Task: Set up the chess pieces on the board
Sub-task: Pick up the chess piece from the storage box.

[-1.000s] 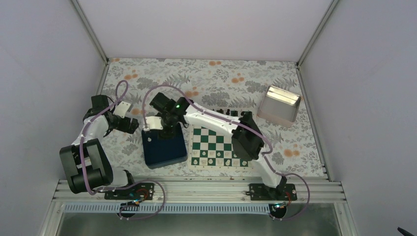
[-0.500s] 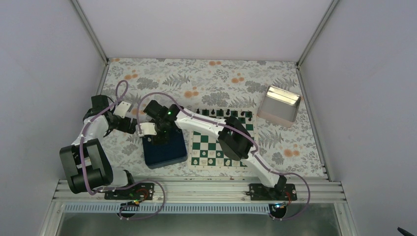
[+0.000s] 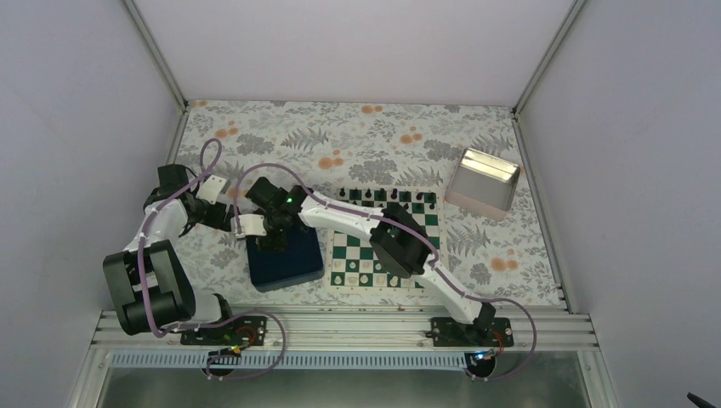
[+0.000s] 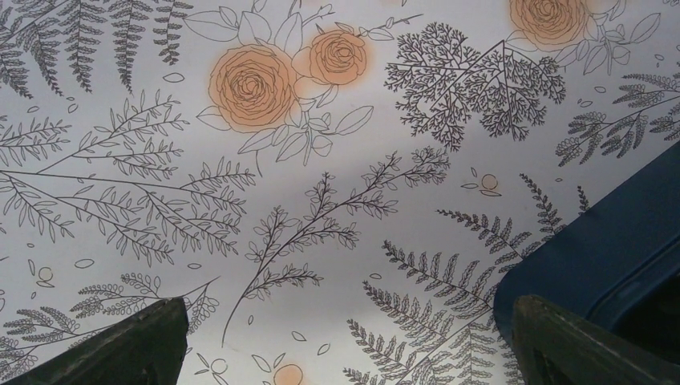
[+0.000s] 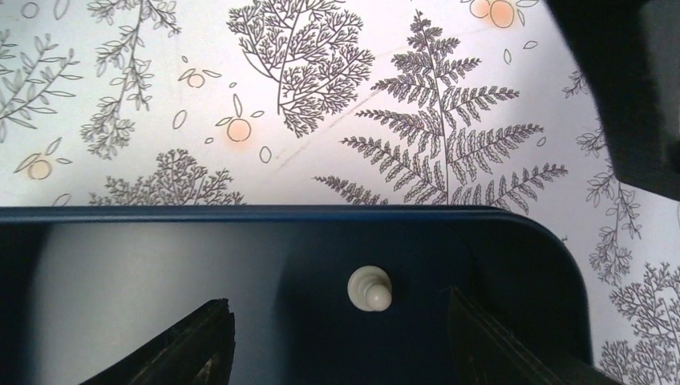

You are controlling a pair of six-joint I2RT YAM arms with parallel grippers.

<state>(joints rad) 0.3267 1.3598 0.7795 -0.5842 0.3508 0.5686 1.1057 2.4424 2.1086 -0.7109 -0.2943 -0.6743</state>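
Note:
A single cream pawn (image 5: 370,289) stands upright inside the dark navy tray (image 5: 160,265), near its far left corner. My right gripper (image 5: 345,357) hovers over the tray with its jaws open, the pawn just ahead of the gap between the fingertips and touched by neither. From above, the right gripper (image 3: 270,240) is over the tray's (image 3: 289,265) far left part. The green and white board (image 3: 350,242) lies right of the tray, with cream chess pieces (image 3: 350,279) along its near rows. My left gripper (image 4: 345,357) is open and empty over the floral cloth, beside the tray's corner (image 4: 609,233).
Black chess pieces (image 3: 366,195) line the board's far row. A metal box (image 3: 483,180) sits at the back right. The right arm stretches across the board's middle. My left gripper (image 3: 228,217) stays just left of the tray's far corner.
The right arm has swung further left over the navy tray and its jaws have widened. The left arm has not moved.

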